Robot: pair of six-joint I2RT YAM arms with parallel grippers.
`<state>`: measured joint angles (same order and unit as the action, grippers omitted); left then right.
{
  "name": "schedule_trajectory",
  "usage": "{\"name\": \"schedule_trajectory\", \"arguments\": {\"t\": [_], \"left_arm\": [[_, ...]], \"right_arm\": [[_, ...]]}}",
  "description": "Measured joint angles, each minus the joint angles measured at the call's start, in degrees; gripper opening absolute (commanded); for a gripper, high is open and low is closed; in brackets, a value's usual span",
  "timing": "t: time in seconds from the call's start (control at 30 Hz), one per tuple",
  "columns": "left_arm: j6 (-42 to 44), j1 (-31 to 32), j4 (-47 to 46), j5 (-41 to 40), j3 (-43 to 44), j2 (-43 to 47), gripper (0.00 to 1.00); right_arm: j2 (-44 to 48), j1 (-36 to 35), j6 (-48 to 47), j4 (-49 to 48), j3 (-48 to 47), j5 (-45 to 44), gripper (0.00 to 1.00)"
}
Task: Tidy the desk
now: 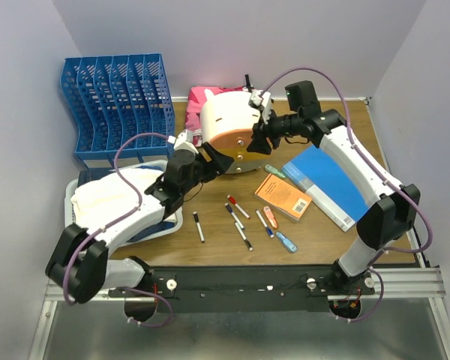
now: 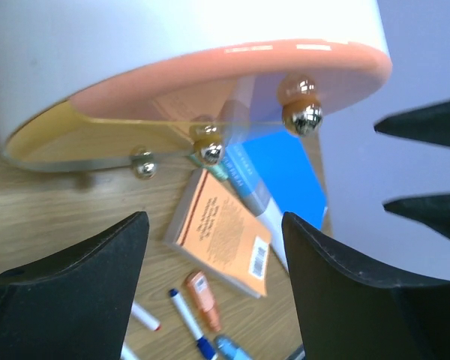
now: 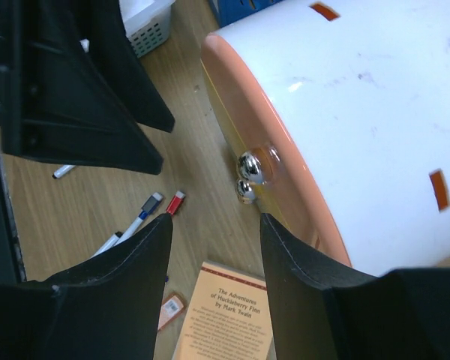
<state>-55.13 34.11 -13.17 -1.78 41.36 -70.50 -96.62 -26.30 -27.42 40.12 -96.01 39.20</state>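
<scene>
While left claw [image 2: 214,225] and right claw [image 3: 215,219] gape empty beside white drawer unit with orange top drawer [image 1: 223,120] on far desk [image 1: 326,240] | step: likely grasping it | next: close on a drawer knob

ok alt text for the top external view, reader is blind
Two robot arms meet at a white drawer unit with an orange top drawer on a wooden desk, the left end effector and right end effector open beside it. In front lie markers, an orange book and a blue binder.
</scene>
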Motion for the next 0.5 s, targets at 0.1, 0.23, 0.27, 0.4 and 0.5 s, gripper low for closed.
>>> {"name": "schedule_trajectory", "arguments": {"t": [0.1, 0.23, 0.27, 0.4, 0.5], "left_arm": [[-4.31, -0.02, -5.11, 0.66, 0.92, -5.22, 0.75], [-8.83, -0.02, -10.08, 0.81, 1.53, -10.19, 0.71], [-10.05, -0.02, -10.8, 0.79, 1.95, -11.39, 0.69], [-13.92, 0.04, -13.2, -0.17, 2.36, -14.8, 0.62], [-16.85, 0.28, -14.73, -1.66, 2.82, -17.66, 0.58]], "right_arm": [[1.66, 2.54, 1.88, 0.11, 1.16, 2.19, 0.58], [3.08, 6.1, 4.46, -0.02, 2.36, 5.53, 0.58], [3.39, 6.82, 5.18, -0.07, 2.84, 6.36, 0.58], [4.04, 8.35, 6.69, -0.28, 4.37, 7.85, 0.58], [4.46, 8.44, 7.56, -0.42, 5.55, 8.83, 0.58]]}}
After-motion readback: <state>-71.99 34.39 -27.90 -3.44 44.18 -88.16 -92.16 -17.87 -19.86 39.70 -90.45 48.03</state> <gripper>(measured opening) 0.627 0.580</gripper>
